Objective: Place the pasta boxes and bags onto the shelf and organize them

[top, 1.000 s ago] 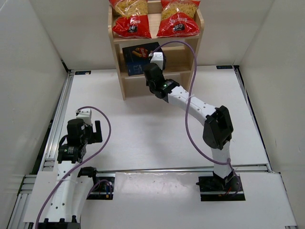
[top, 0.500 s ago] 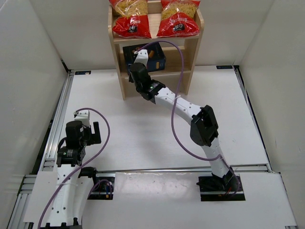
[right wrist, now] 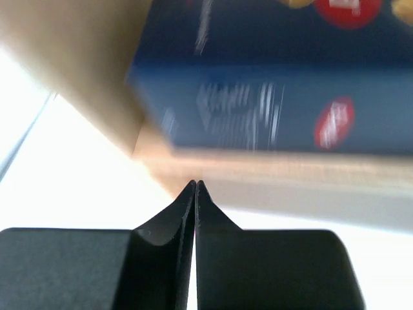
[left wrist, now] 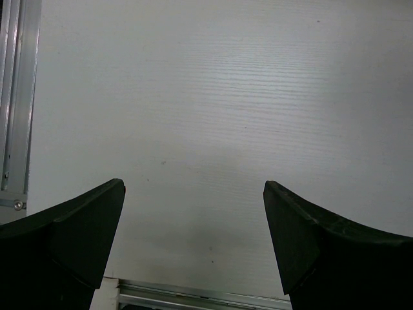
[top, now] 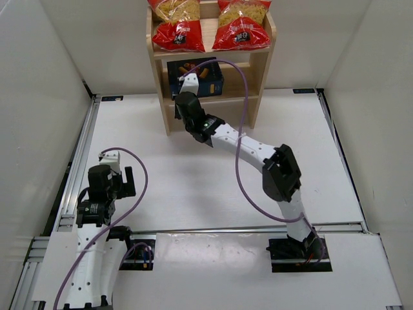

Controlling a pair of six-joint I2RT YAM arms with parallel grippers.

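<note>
Change: we see the pasta box (top: 211, 79) no longer tilted, now square on the middle tier of the shelf (top: 260, 64) | right gripper (right wrist: 195, 184) fully closed, empty, box just ahead and above it | left gripper (left wrist: 193, 185) wide open, empty, over worktop (left wrist: 226, 97) | bags (top: 177, 29) higher up; we judge placement nearly done

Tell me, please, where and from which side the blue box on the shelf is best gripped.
Likely the box by its right end, pinched across the thin side, coming in level from the shelf's open front. The tier above blocks a reach from overhead, the box's left end sits close to the side panel, and there is free room to its right.
</note>
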